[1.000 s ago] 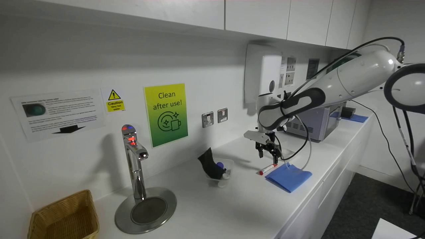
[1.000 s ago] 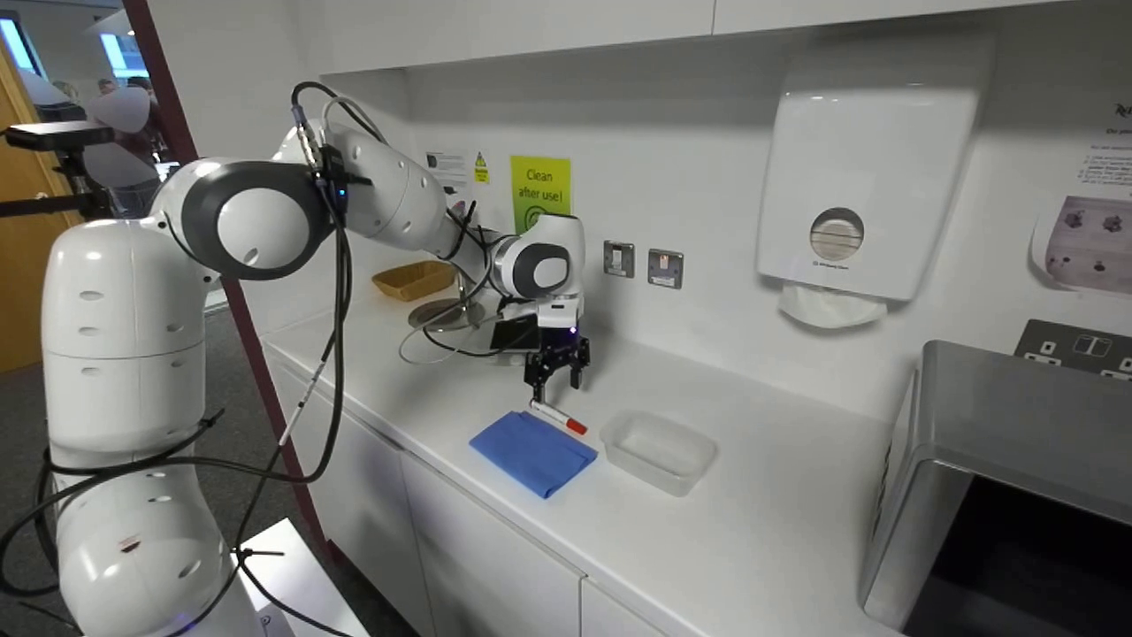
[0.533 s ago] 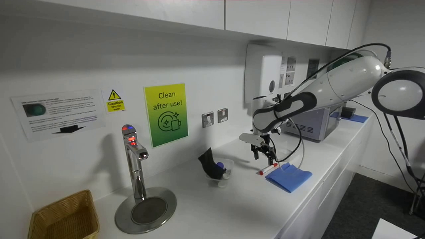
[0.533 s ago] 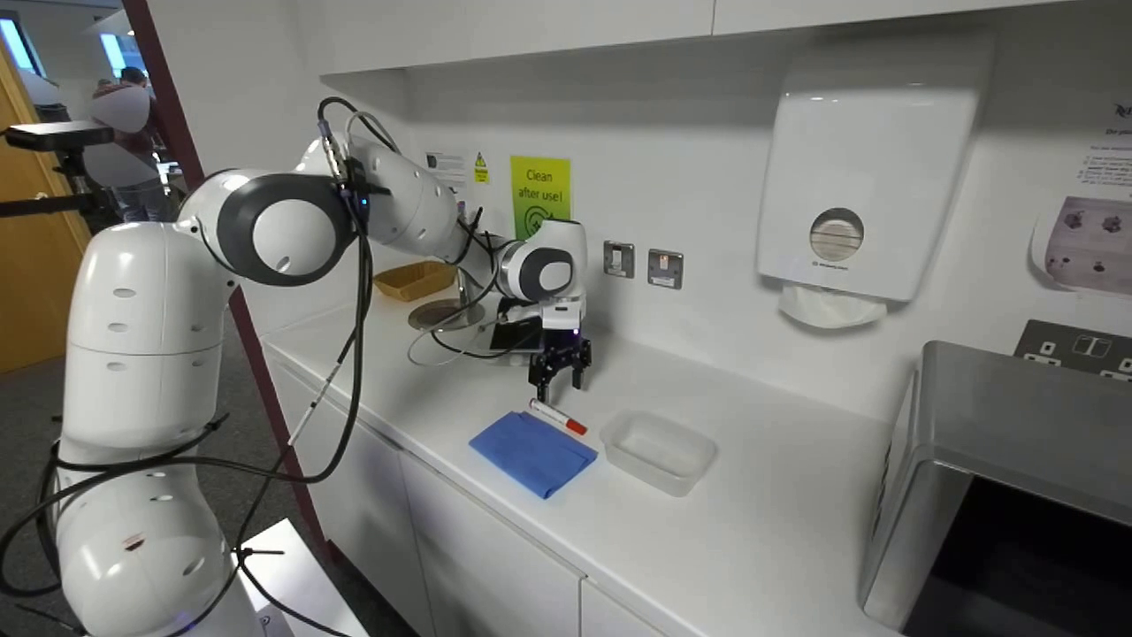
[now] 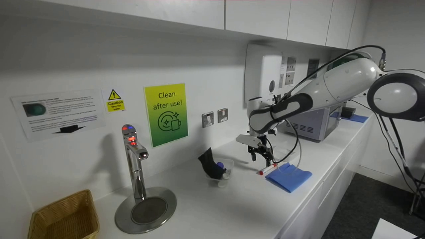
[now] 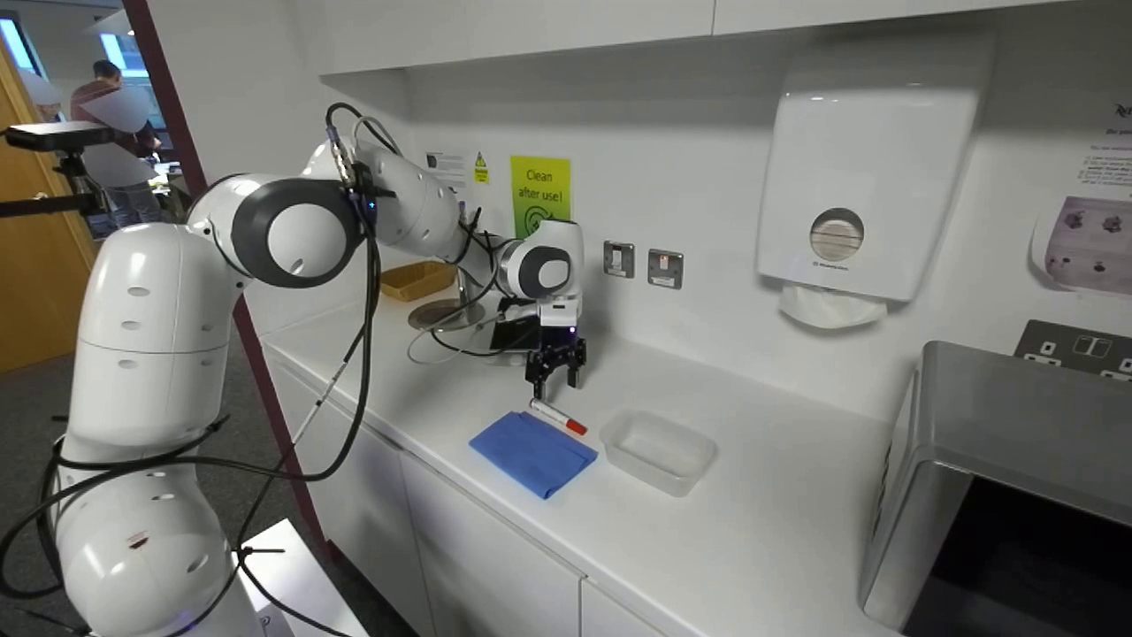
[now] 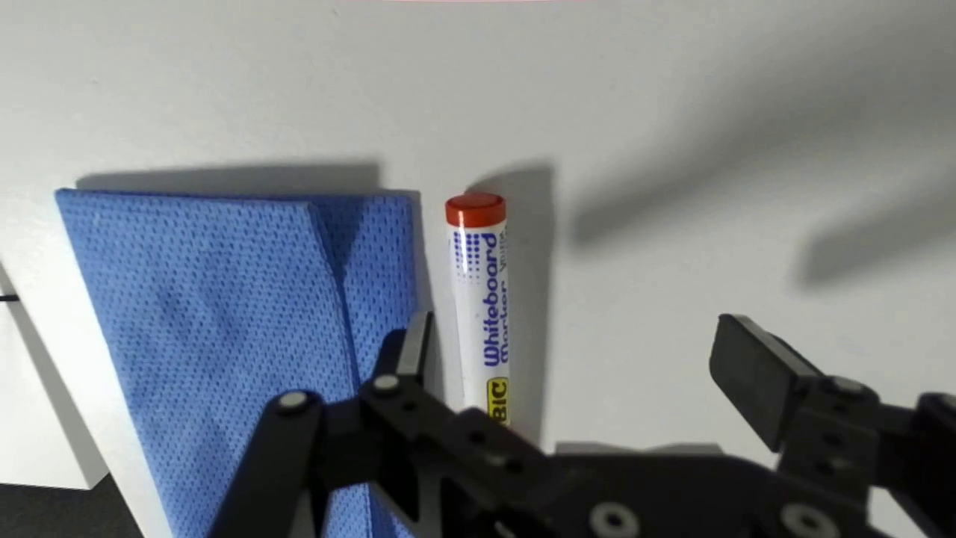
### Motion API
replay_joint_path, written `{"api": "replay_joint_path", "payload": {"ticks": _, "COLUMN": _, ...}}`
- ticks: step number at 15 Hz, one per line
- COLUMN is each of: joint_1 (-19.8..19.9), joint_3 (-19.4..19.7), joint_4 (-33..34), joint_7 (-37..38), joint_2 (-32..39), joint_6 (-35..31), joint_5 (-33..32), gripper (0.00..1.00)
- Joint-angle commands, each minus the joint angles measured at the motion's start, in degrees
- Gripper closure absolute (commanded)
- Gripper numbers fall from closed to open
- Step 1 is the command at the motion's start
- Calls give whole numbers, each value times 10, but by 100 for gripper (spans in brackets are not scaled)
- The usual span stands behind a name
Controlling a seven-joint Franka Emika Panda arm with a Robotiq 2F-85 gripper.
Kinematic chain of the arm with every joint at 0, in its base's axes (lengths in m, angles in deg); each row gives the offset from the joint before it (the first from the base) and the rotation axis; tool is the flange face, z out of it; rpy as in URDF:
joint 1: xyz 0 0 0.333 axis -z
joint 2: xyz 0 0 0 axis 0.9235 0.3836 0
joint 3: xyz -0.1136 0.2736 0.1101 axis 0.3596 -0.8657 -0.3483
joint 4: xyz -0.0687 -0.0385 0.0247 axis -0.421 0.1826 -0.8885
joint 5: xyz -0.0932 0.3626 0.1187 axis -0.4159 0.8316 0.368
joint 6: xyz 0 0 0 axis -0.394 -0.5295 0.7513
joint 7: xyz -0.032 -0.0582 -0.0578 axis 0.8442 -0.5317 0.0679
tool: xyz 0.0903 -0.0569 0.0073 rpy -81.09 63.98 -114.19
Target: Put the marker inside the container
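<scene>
1. A folded blue cloth (image 7: 194, 314) is lying on a white surface (image 6: 787, 522).
2. The marker (image 7: 479, 299), white with red ends, is lying on its side just beside the cloth. In the wrist view it is showing just right of the cloth, its lettering reading "Whiteboard Marker" and "BIC".
3. The black tool (image 6: 556, 388) is pointing down near the cloth, its two fingers (image 7: 762, 373) standing wide apart. In the wrist view, one finger is overlapping the cloth's right edge and the other is standing well right of the cloth; the marker is showing between them, its lower end hiding behind the tool. Whether a finger is touching the marker, I cannot tell.
4. A clear tub (image 6: 641, 465) is sitting just right of the cloth in an exterior view.
5. A dark holder (image 5: 211, 166) is tilting in a second tub (image 5: 229, 163), left of the cloth and apart from it in an exterior view, along with a small blue item (image 5: 220, 164).
6. A chrome tap (image 5: 135, 162) and a wicker basket (image 5: 63, 212) are standing farther left, well apart from the cloth, in an exterior view.
7. A grey microwave (image 6: 1026, 433) is standing well right of the cloth in an exterior view.
</scene>
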Motion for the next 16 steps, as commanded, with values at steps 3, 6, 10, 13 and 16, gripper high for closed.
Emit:
{"api": "replay_joint_path", "payload": {"ticks": 3, "joint_1": -12, "joint_3": 5, "joint_4": 11, "joint_7": -18, "joint_2": -1, "joint_6": 25, "joint_5": 0, "gripper": 0}}
{"api": "replay_joint_path", "payload": {"ticks": 6, "joint_1": -16, "joint_3": 4, "joint_4": 5, "joint_7": -20, "joint_2": -3, "joint_6": 24, "joint_5": 1, "gripper": 0}}
{"api": "replay_joint_path", "payload": {"ticks": 10, "joint_1": -20, "joint_3": 2, "joint_4": -14, "joint_7": -28, "joint_2": -8, "joint_6": 4, "joint_5": -1, "gripper": 0}}
{"api": "replay_joint_path", "payload": {"ticks": 13, "joint_1": -26, "joint_3": 3, "joint_4": -36, "joint_7": -30, "joint_2": -17, "joint_6": -19, "joint_5": -8, "gripper": 0}}
{"api": "replay_joint_path", "payload": {"ticks": 16, "joint_1": -31, "joint_3": 5, "joint_4": -50, "joint_7": -25, "joint_2": -23, "joint_6": -32, "joint_5": -11, "gripper": 0}}
